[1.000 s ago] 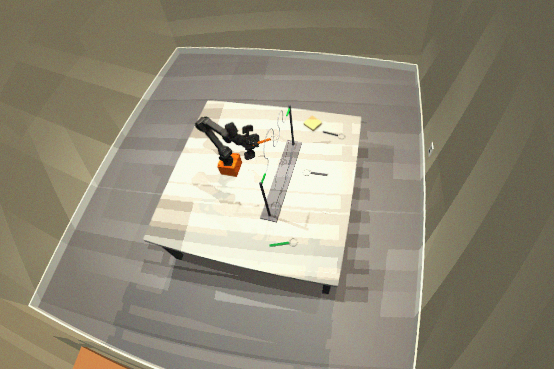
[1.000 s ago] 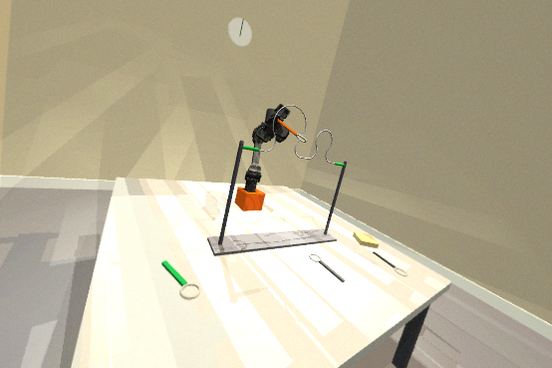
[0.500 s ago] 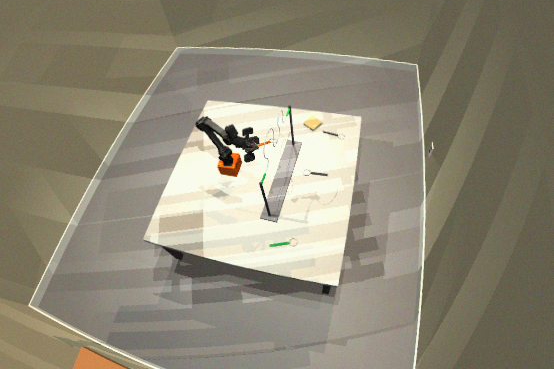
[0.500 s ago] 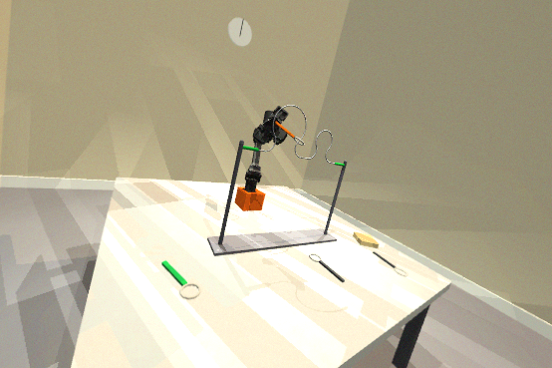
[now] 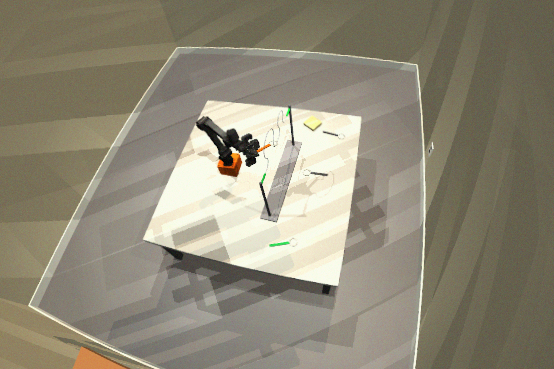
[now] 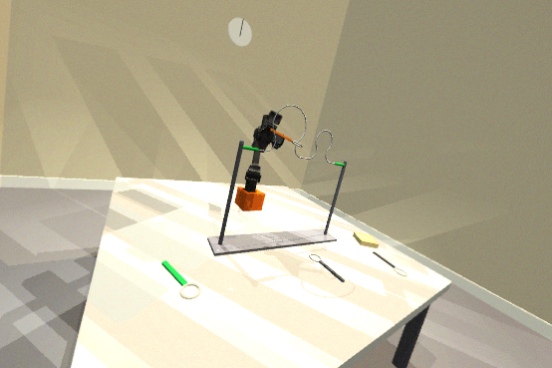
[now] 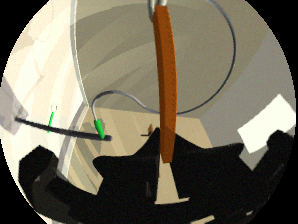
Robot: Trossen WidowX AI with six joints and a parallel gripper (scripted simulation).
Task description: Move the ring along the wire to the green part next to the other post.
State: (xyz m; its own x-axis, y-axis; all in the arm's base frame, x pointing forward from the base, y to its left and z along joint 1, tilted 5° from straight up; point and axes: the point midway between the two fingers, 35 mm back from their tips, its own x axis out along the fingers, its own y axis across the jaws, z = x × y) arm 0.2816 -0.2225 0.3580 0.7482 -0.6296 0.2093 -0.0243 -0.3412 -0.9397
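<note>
The orange handle [image 5: 265,145] [image 6: 282,136] [image 7: 166,85] sticks out from my gripper [image 5: 256,147] [image 6: 271,131] [image 7: 160,129], which is shut on its lower end. The small ring [image 6: 298,143] at its tip sits around the thin grey wire [image 6: 304,119] [image 7: 231,60], past the large loop and between the two posts. I cannot tell whether the ring touches the wire. The left post [image 6: 229,197] [image 5: 265,199] carries a green part [image 6: 250,149] [image 5: 262,178]. The right post [image 6: 335,199] [image 5: 291,125] carries the other green part [image 6: 340,164] [image 5: 288,111]. The wrist view shows one green part [image 7: 100,129] on a dark post [image 7: 65,130].
The posts stand on a grey baseplate [image 5: 286,173] [image 6: 249,242]. A green-handled ring [image 5: 280,243] [image 6: 175,273], two dark-handled rings [image 5: 318,173] [image 6: 331,270] [image 5: 332,133] [image 6: 388,261] and a yellow block [image 5: 313,123] [image 6: 366,238] lie on the table. The arm's orange base [image 5: 229,166] [image 6: 249,198] stands behind the wire.
</note>
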